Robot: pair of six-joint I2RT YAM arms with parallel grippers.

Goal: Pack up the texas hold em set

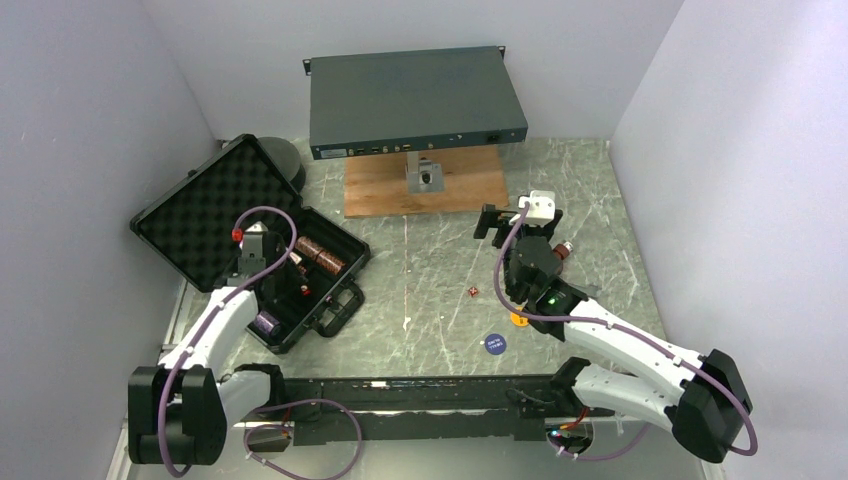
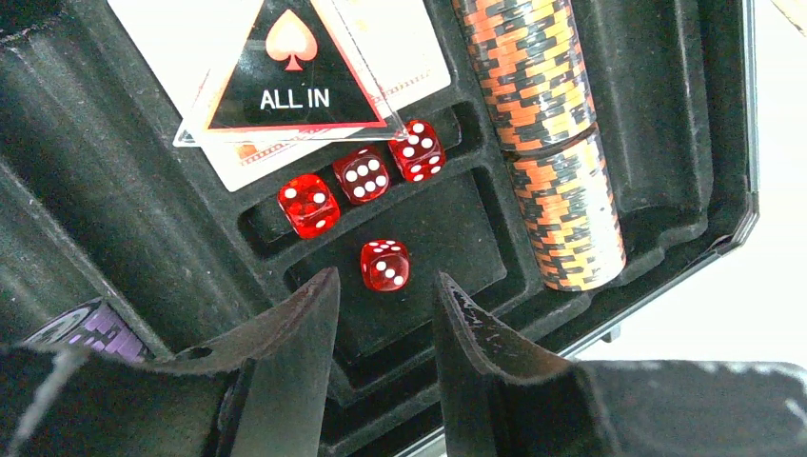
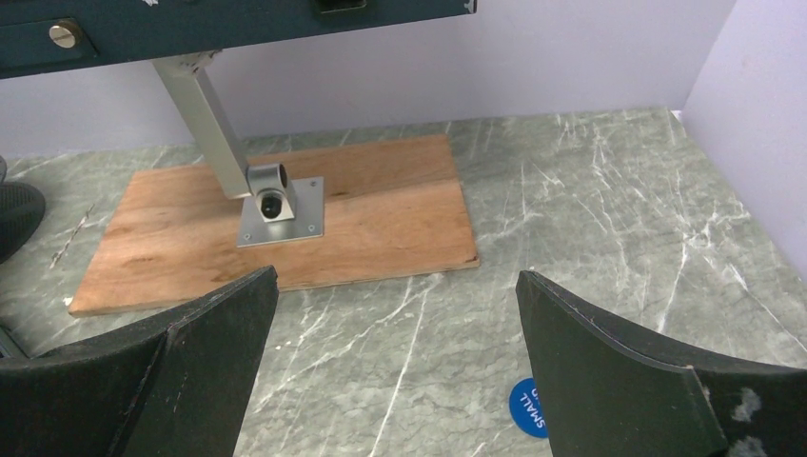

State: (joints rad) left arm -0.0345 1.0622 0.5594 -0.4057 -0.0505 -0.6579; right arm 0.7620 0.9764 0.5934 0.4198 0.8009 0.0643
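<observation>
Die lies in briefcase just beyond half-parted left fingers; right fingers wide.

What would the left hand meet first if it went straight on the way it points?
Most likely the loose red die lying in the case's foam tray, directly ahead of the open left hand. Depth is unclear, so the tray floor may come first.

Left tool is tipped downward with its fingers only partway apart. Right tool is gaping wide, facing forward off a bent arm.
</observation>
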